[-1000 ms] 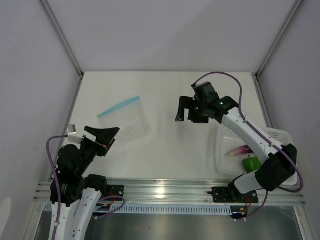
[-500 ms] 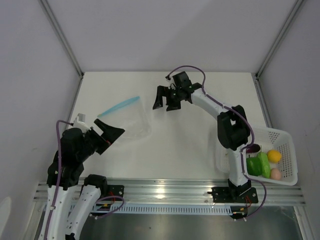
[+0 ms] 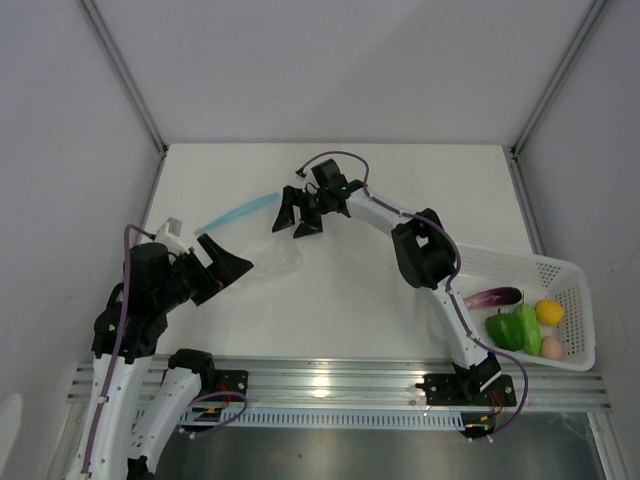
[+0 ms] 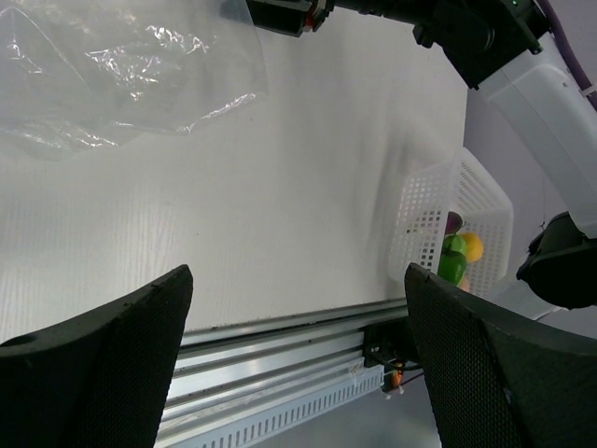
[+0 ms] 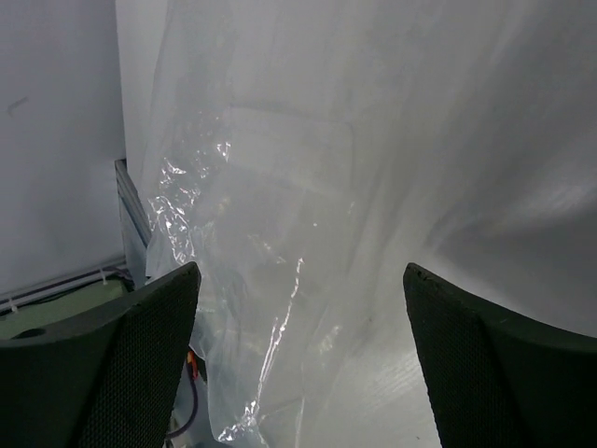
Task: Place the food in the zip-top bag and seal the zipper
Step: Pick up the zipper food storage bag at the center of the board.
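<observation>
Top cam: left fingers (image 3: pixel 226 265) spread wide, holding nothing, just short of bag (image 3: pixel 262 248). Bag lies flat and crinkled on left-centre surface (image 3: pixel 360 290). Blue zipper (image 3: pixel 238 212) shows only from top; wrist cams see bare film. Right fingers (image 3: pixel 300 218) closing over its right edge. Open surface mid-right. Food (image 3: pixel 515 328) in basket (image 3: pixel 560 268) at right edge.

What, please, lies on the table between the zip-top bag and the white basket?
Only bare table between zip-top bag and basket, clear in the left wrist view; the right arm passes overhead.
</observation>
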You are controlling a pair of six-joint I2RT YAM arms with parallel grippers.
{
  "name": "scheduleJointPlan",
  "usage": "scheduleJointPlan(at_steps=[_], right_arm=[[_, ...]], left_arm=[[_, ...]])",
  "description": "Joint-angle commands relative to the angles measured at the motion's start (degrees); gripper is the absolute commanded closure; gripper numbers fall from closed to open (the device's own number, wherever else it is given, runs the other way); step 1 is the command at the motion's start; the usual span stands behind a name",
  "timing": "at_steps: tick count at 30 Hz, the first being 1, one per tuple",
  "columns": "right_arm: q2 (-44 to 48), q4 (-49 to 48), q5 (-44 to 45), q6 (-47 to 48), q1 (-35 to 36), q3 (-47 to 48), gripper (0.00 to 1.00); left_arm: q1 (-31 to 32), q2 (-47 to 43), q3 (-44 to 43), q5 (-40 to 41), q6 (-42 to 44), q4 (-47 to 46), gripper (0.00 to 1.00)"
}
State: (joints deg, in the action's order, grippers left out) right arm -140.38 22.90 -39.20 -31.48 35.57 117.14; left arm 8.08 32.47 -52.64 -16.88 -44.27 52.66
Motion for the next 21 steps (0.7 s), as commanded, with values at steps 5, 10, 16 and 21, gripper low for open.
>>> scheduleJointPlan(at_steps=[5,10,16,21], right_arm=[[-3.2,-8.2,-6.9,-6.8,1.5,2.1,0.22],[-3.2,-11.1,-8.1,-7.7,1.5,1.2,0.45],[0.0,-12.7,-7.7,-6.2,0.9,-3.1,1.00],[13.2,-13.9,0.8,-1.0,-0.7,-15.8,1.00]], left_arm=[[-0.5,1.6,-1.8,-3.9,3.2,2.8,0.07],[-0.5,3.0,-2.6,-4.4,3.0,3.9,0.08],[-0.5,6.0,-3.7,-6.7,0.2,2.8,0.17],[-0.5,9.0,-4.8,-8.9,-2.5,1.0,0.18]])
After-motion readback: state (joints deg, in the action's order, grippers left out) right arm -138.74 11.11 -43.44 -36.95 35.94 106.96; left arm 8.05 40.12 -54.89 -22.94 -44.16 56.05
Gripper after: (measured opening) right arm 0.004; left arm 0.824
